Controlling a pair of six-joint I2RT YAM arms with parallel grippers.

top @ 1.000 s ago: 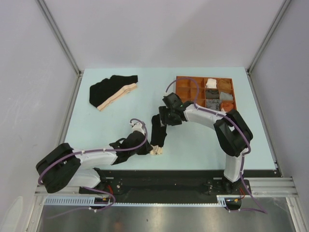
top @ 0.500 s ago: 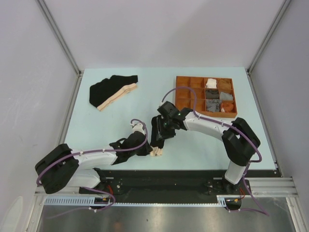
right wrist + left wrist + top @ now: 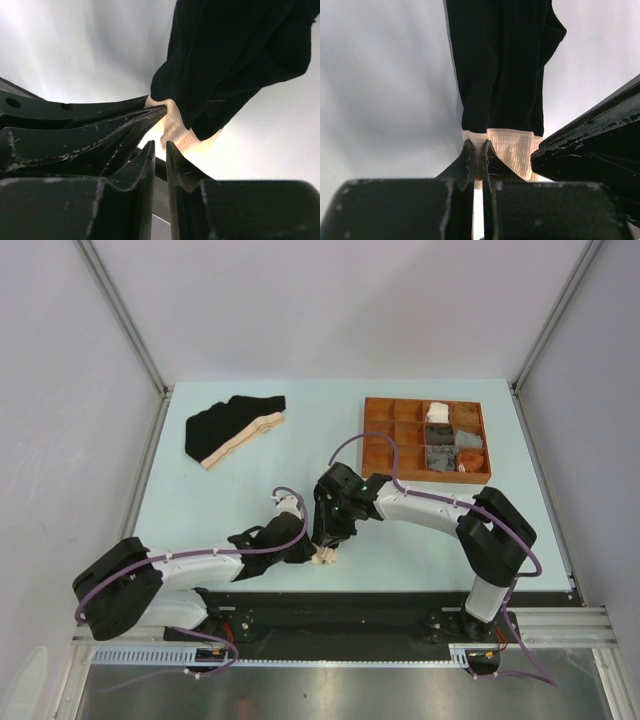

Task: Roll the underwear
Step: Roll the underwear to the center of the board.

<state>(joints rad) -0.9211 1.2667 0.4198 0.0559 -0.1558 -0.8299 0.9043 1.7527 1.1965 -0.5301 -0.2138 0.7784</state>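
Observation:
A black brief (image 3: 327, 512) with a beige waistband (image 3: 512, 150) lies as a narrow folded strip near the table's front edge. My left gripper (image 3: 479, 150) is shut on the waistband's corner. My right gripper (image 3: 159, 146) points down at the same end, its jaws nearly together with a thin gap and no cloth between them. The waistband (image 3: 181, 134) lies just past its tips. In the top view the left gripper (image 3: 316, 553) and right gripper (image 3: 326, 541) almost meet. A second black brief (image 3: 232, 422) lies flat at the back left.
A brown compartmented tray (image 3: 379, 430) stands at the back right, with white, grey and orange rolled cloths in its right-hand compartments. The left gripper's fingers (image 3: 100, 125) cross close in front of my right jaws. The table's front edge is close to both grippers.
My right arm has swung toward the front edge, from over the strip's far end to the waistband end. Its jaws have narrowed from wide to nearly together. The left gripper has held still.

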